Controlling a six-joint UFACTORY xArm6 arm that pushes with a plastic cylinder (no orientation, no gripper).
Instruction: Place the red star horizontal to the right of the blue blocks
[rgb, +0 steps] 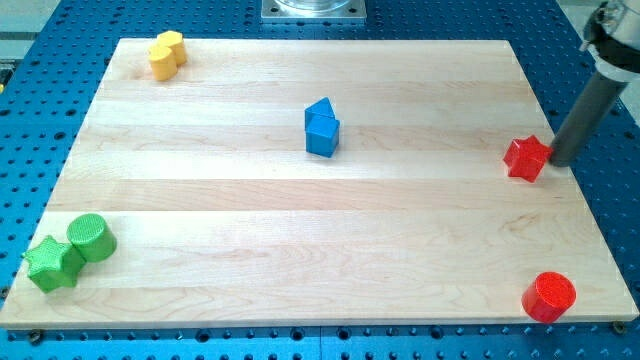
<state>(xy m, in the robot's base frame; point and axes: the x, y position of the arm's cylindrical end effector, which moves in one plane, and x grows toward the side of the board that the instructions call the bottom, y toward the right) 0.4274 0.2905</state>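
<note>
Red star (527, 158) well to the right of the blue blocks (322, 129), roughly level with them, so mostly done. Tip (553, 160) touching star's right side; no pincer, nothing held

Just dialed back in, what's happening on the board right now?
My tip is at the view's right edge of the wooden board, right beside the red star on its right side, apparently touching it. The blue blocks sit together near the board's middle, well to the view's left of the star and slightly higher. The star is already on their right, roughly level with them. A red cylinder sits in the bottom right corner, green blocks bottom left, yellow blocks top left.
</note>
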